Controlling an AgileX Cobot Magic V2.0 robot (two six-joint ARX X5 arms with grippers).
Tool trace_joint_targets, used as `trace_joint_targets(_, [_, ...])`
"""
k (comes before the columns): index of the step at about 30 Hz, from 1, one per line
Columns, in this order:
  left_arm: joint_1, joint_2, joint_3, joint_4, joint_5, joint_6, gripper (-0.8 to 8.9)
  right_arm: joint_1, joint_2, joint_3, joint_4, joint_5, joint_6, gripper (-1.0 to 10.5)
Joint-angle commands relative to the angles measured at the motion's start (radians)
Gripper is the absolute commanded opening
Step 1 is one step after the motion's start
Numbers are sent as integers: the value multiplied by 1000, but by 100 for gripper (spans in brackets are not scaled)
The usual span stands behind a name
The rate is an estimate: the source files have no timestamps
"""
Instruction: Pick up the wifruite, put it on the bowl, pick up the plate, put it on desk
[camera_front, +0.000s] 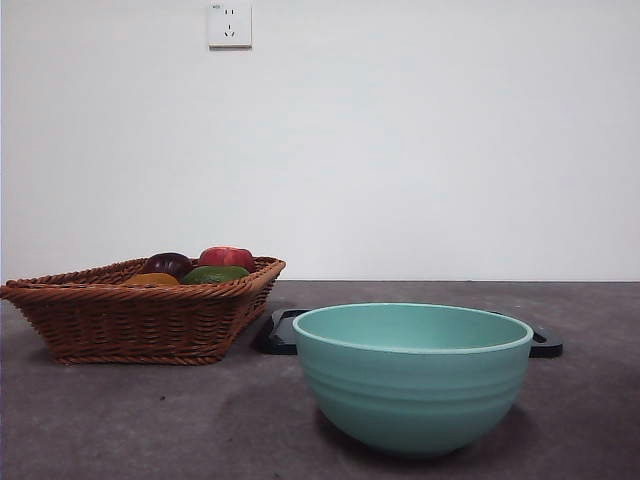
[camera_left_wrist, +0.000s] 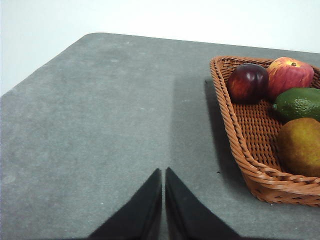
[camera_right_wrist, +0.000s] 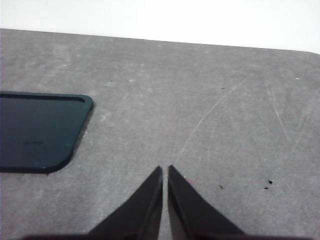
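1. Front view: bowl (camera_front: 413, 375) stands near and large on the tabletop (camera_front: 120, 420), mint-teal, glazed, with faint ridges around its outside. It looks empty from this height, so I judge the first step is not yet done. Behind it lies a flat black plate (camera_front: 280, 332), partly hidden. The wicker basket (camera_front: 130, 320) stands apart to one side and keeps the fruits together. The wifruite (camera_front: 152, 280) shows only as an orange-brown top above the rim.

2. Left wrist view: left tool (camera_left_wrist: 163, 175) hangs over bare tabletop beside the basket, its jaws pressed together, pinching nothing. The wifruite (camera_left_wrist: 300, 146) lies in the basket's near corner, dull-skinned and rounded, touching a green fruit (camera_left_wrist: 299, 102).

3. Right wrist view: right tool (camera_right_wrist: 165, 172), also pressed together and empty, waits near the plate's rounded corner (camera_right_wrist: 45, 130). The plate is smooth and shiny; the tabletop is matte and scratched.
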Motion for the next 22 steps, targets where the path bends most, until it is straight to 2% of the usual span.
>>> trace_joint_targets(1, [-1, -2, -20, -3, -5, 3, 9, -1, -1, -7, 13, -1, 17, 9])
trace_joint_targets(7, [-1, -2, -20, -3, -4, -15, 9, -1, -1, -7, 13, -2, 20, 10])
trace_joint_targets(9, [-1, -2, -20, -3, -3, -55, 9, -1, -1, -7, 13, -12, 48, 9])
trace_joint_targets(14, [-1, -2, -8, 19, 50, -57, 9, -1, -1, -2, 13, -56, 92, 9])
trace_joint_targets(18, [-9, 1, 50, 18, 71, -104, 9, 1, 0, 44, 5, -55, 172, 9])
trace_joint_targets(22, [-22, 5, 124, 18, 71, -210, 10, 14, 0, 114, 5, -52, 259, 9])
